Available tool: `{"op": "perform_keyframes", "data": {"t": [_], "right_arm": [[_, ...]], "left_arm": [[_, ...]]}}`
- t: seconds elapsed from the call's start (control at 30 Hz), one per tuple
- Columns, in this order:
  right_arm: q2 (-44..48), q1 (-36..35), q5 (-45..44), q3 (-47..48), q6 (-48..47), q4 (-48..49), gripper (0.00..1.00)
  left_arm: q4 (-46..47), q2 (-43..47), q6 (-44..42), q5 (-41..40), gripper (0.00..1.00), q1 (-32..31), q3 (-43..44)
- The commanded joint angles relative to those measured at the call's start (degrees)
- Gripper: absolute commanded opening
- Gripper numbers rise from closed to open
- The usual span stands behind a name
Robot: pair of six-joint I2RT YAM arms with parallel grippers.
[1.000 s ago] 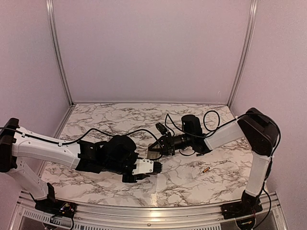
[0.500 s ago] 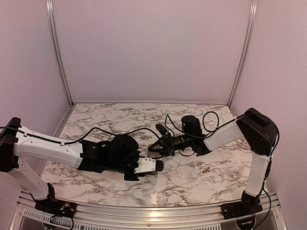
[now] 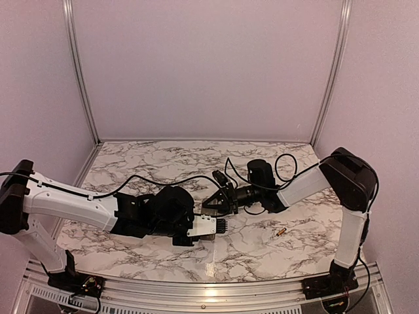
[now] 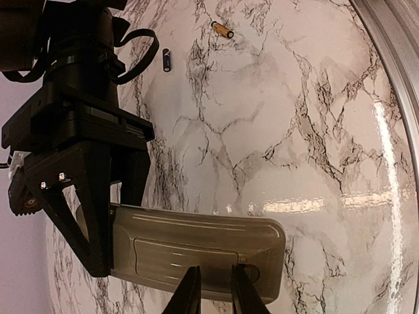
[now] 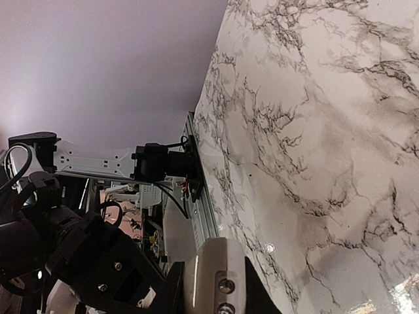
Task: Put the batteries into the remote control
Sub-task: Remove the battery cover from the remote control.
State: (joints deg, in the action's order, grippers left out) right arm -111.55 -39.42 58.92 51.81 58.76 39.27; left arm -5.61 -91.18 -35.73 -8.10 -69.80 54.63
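Two hands meet at the slim white remote control (image 4: 196, 242) with its greyish plastic back, held off the marbled white surface (image 4: 294, 131) near the middle of the workspace. The right hand (image 4: 118, 229) is clamped across one short end of the remote control, one black finger on either side of it. The left hand (image 4: 217, 291) comes in from the opposite side with its fingers drawn narrow. Their tips sit at the near long edge of the grey back, just beside the small latch notch of the rectangular battery cover (image 4: 183, 255). Whether they have any real hold there I cannot tell.

The remote control's long axis runs straight across the left wrist view, square to the left fingers, so those fingers approach the cover edge-on rather than along its length. The battery cover looks shut and flush, so by my reading the compartment beneath it holds nothing yet and the job is at its opening step.

Both cells lie loose on the surface, well apart from either hand. The short gold battery (image 4: 222, 29) and the short black battery (image 4: 166, 59) lie near each other, not touching, beyond the right hand as the left wrist sees it. From above, the gold battery (image 3: 280, 232) lies toward the right arm's side, so that arm is the nearer. It is busy with the remote control, however, so a pickup would probably need one hand freed first.
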Motion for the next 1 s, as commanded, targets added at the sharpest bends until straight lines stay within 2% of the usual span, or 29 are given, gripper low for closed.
{"op": "perform_keyframes", "data": {"t": [0.0,0.3,0.7,0.97], "right_arm": [[-0.51,-0.66,2.08,0.05,1.13,2.6,0.0],[-0.82,-0.65,2.34,-0.51,2.23,4.49,0.0],[-0.61,-0.61,2.52,-0.17,2.08,4.77,0.0],[-0.43,-0.75,2.61,-0.14,1.21,4.15,0.0]], "left_arm": [[0.01,-1.57,-1.31,-3.41,0.18,0.1,1.07],[-1.61,0.01,-1.31,4.88,0.21,0.1,0.49],[-3.21,0.3,-0.68,6.95,0.19,0.26,1.27],[-3.63,2.38,0.3,11.16,0.19,1.29,1.53]]}}
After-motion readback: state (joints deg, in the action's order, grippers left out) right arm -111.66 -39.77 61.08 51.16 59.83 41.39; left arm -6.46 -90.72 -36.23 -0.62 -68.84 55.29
